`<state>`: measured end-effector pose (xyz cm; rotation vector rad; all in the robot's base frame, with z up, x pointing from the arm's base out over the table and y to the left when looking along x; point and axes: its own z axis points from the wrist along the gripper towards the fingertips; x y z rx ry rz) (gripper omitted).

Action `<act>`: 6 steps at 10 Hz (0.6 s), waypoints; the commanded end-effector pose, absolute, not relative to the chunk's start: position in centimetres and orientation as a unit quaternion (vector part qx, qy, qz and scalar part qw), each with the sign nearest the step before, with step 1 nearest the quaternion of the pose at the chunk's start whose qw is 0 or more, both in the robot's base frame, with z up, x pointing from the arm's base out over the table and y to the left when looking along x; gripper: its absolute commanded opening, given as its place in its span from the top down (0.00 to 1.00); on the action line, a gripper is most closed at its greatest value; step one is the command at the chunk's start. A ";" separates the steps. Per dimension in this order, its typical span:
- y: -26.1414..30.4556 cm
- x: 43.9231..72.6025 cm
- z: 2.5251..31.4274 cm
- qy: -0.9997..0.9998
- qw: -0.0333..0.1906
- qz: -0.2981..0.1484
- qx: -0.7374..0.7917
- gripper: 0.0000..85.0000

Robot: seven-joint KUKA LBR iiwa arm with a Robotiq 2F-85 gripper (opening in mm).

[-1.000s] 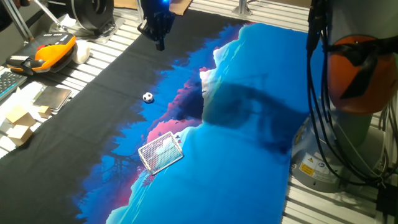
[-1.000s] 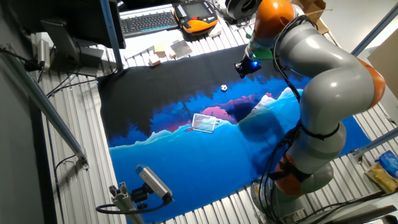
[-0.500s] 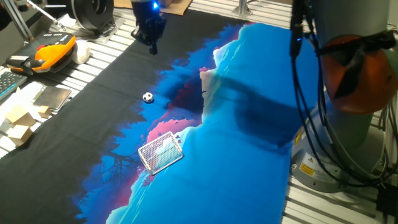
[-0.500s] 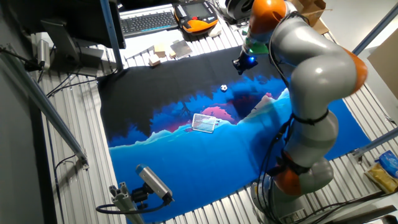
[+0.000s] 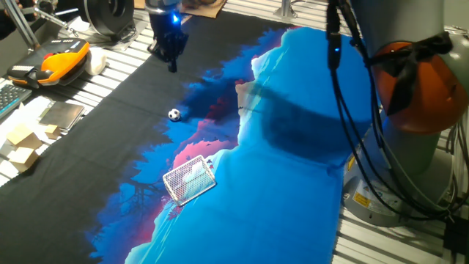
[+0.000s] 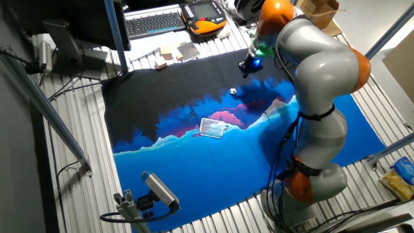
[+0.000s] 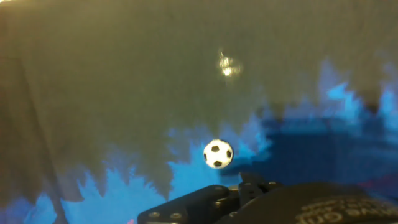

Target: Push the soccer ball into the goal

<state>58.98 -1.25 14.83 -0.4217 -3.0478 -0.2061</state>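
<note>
Since a second ago, the gripper (image 5: 172, 64) is drifting leftward above the black cloth (image 5: 117, 125); its fingers are together. Soccer ball (image 5: 174, 114) is sitting still, well apart from the goal (image 5: 188, 179), nothing lying between them. Orange pendant (image 5: 62, 62) is resting nearby.

A matt cloth (image 5: 293, 183), printed blue, pink and black, is covering the worktop (image 5: 124, 55), whose bare edge beside the cloth is showing ribbed, dull metal. On the cloth, the soccer ball (image 5: 174, 114) is looking smooth and slightly glossy, and the goal (image 5: 189, 179) is showing fine white mesh. The arm's shells (image 6: 323, 65) are gleaming as smooth grey and orange plastic. Beside the cloth, pale wooden blocks (image 5: 22, 143) are looking matt.
</note>
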 end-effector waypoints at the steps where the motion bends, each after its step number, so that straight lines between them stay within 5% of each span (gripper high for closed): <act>1: -0.5 58.4 14.5 -0.987 0.033 -0.059 -0.148 1.00; 6: 0.3 57.5 16.6 -0.991 0.035 -0.051 -0.121 1.00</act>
